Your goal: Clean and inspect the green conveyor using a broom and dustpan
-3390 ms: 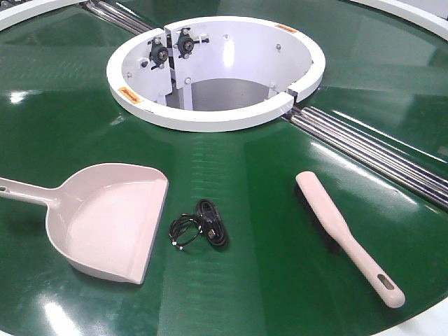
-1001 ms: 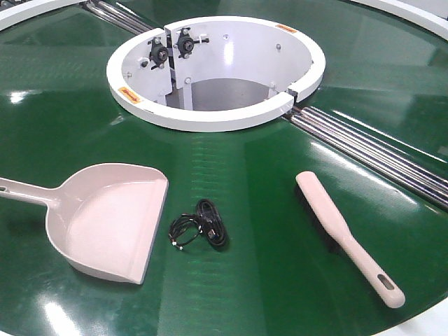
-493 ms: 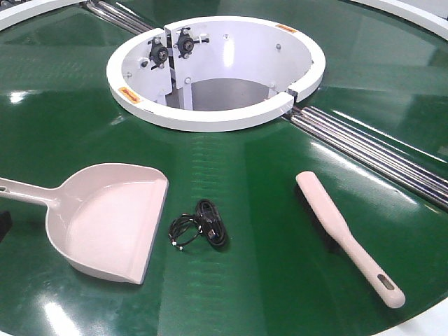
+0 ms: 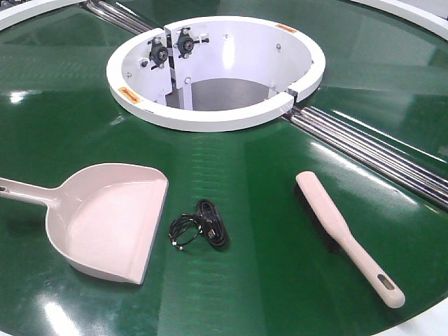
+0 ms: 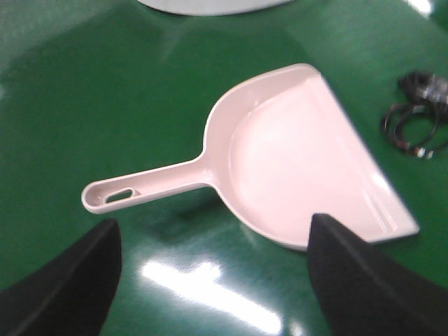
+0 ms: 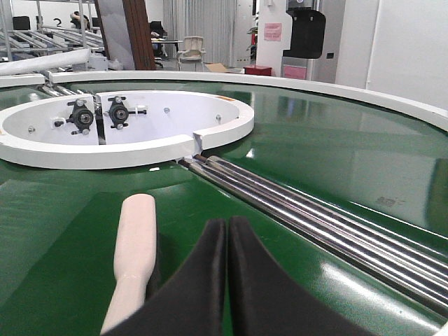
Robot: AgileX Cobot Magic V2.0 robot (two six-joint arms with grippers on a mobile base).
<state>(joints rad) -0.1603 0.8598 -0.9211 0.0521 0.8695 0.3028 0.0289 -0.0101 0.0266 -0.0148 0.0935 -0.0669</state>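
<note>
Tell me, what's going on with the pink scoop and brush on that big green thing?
Nothing is being held yet. The dustpan and the broom lie on the green conveyor, with a small black cable coil between them. The left tool hovers open near the dustpan. The right tool is shut, just beside the broom.

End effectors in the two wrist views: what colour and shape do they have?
The left end effector has two matte black fingers, broad and tapering to blunt tips. The right end effector looks the same: smooth black, wedge-shaped. No cables or markings show.
</note>
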